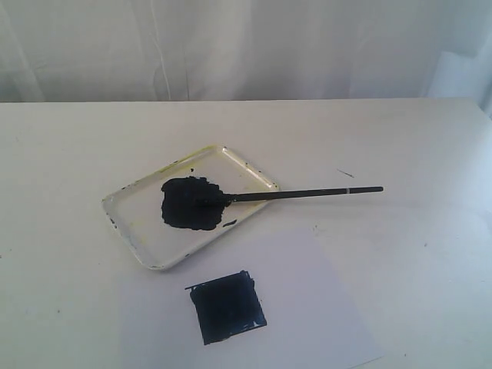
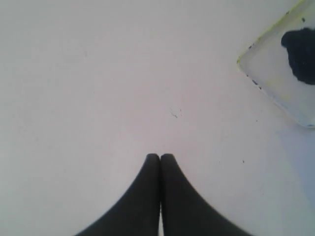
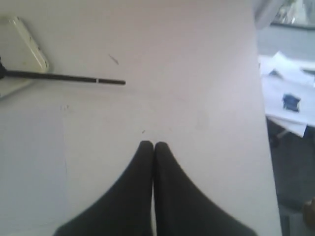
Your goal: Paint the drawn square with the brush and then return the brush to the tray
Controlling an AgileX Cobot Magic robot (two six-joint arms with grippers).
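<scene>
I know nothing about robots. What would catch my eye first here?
The dark patches stand out: the drawn square, painted in on the paper in the foreground, and the paint blob in the tray behind it. The brush lies with its tip in that blob, handle over the rim toward the right.

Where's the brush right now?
In the exterior view the brush lies with its tip in the tray, on the dark paint, handle sticking out right over the rim.
</scene>
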